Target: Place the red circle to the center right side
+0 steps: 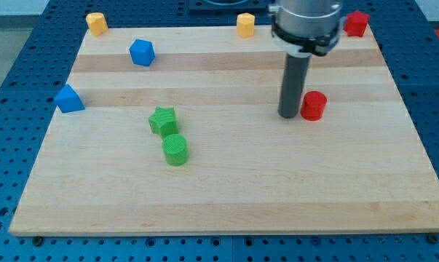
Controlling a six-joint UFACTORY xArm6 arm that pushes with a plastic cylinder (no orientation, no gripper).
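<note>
The red circle (314, 105) is a short red cylinder standing on the wooden board (226, 196), right of the board's middle. My tip (289, 115) is the lower end of the dark rod. It stands just left of the red circle, touching it or nearly so. The rod runs up to the arm's head at the view's top.
A red star block (357, 23) sits at the top right corner. Yellow blocks sit at the top left (96, 23) and top middle (245, 24). A blue block (142, 52) and a blue block at the left edge (69, 98). A green star (162, 120) touches a green cylinder (175, 150).
</note>
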